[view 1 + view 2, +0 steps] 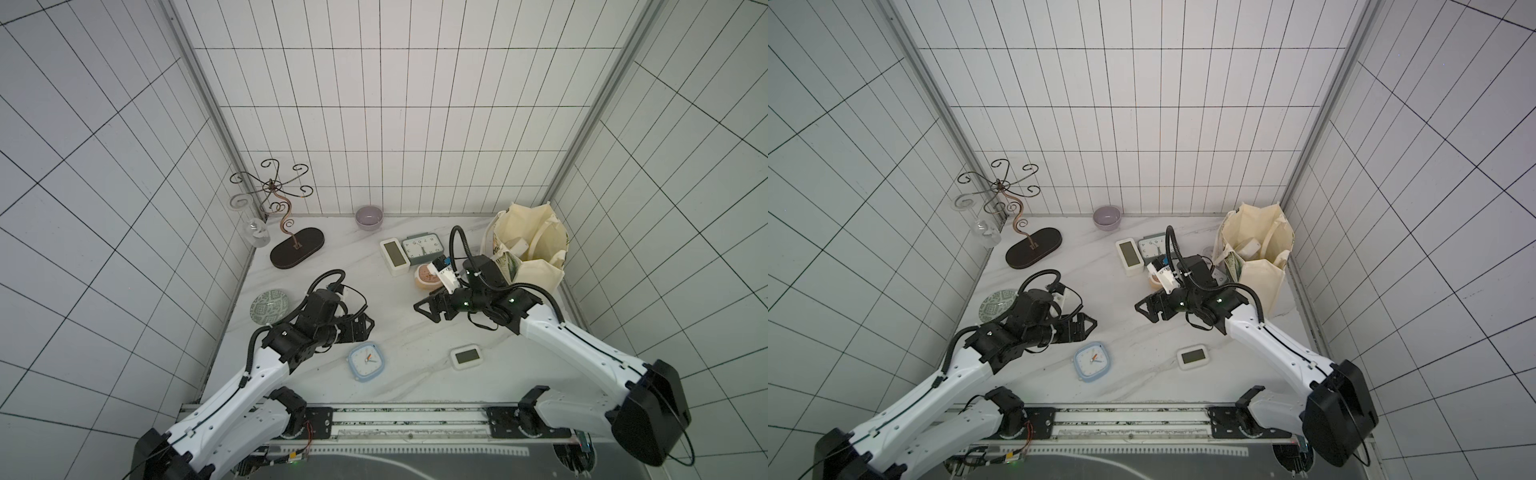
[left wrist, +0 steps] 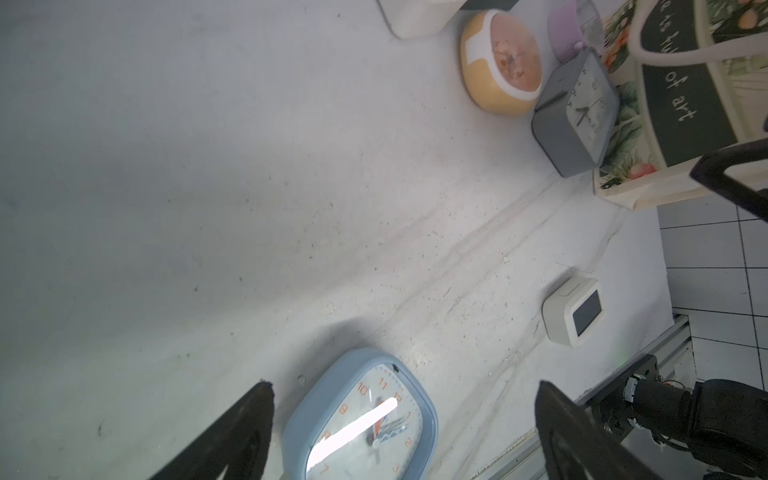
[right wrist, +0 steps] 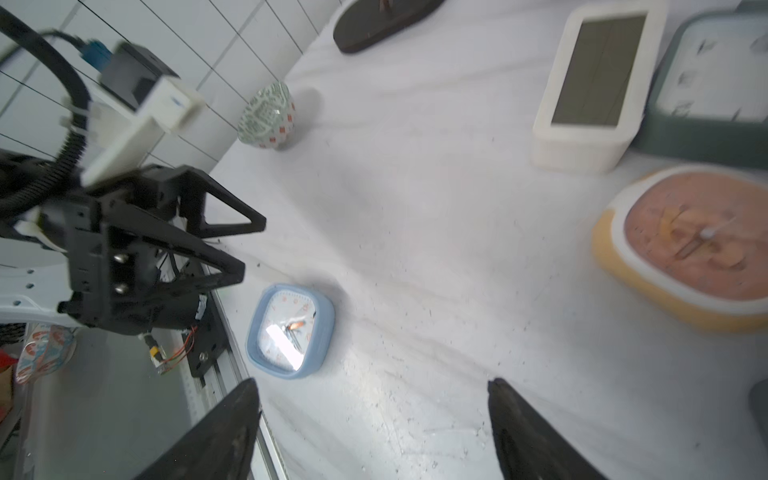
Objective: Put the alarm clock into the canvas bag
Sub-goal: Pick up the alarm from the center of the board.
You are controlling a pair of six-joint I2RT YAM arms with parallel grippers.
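Note:
The cream canvas bag [image 1: 536, 270] [image 1: 1260, 274] [image 2: 681, 104] stands open at the back right, with a white thing inside it. A blue alarm clock [image 1: 365, 360] [image 1: 1094, 360] [image 2: 361, 424] [image 3: 291, 330] lies face up near the table's front. My left gripper [image 1: 368, 326] [image 1: 1090, 322] [image 2: 404, 386] hovers open just beside it. My right gripper [image 1: 426, 311] [image 1: 1144, 309] [image 3: 372, 382] is open over bare table mid-right, with nothing between its fingers. A grey-green clock [image 1: 423, 248], an orange clock [image 1: 427, 276] [image 3: 690, 249] and a small grey clock [image 2: 575, 120] sit near the bag.
Two white digital clocks [image 1: 394, 257] [image 1: 466, 356] lie on the marble table. A metal jewellery stand [image 1: 297, 247], a glass [image 1: 255, 232], a purple bowl [image 1: 368, 217] and a patterned bowl [image 1: 270, 306] stand at the back and left. Tiled walls close three sides.

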